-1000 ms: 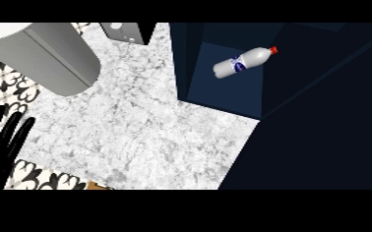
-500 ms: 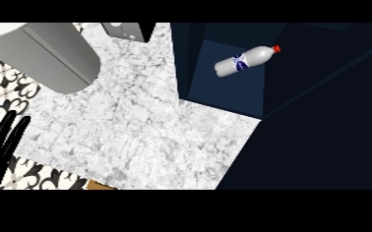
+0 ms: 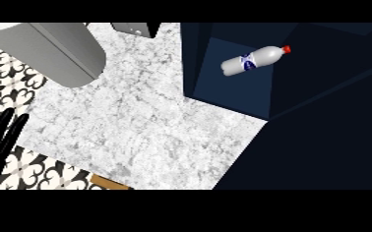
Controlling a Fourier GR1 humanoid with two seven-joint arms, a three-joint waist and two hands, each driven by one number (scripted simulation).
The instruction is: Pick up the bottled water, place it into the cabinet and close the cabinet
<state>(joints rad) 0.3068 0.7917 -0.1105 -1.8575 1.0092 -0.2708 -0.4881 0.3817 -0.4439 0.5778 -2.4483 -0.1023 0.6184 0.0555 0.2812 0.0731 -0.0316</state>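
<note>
- Left hand (image 3: 10, 128) is showing at the left edge, black fingers straight and pointing up, holding nothing, resting over the counter's edge.
- Marble counter (image 3: 145, 123) is spreading out to its right.
- Grey rounded body (image 3: 54, 51) is sitting at upper left.
- Water bottle (image 3: 254, 60) is lying on its side inside the dark blue cabinet (image 3: 232, 91), red cap pointing upper right.
- Right hand is showing nowhere.

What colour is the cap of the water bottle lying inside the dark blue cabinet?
Red: the small cap on the white plastic water bottle, seen in the head view.
</note>
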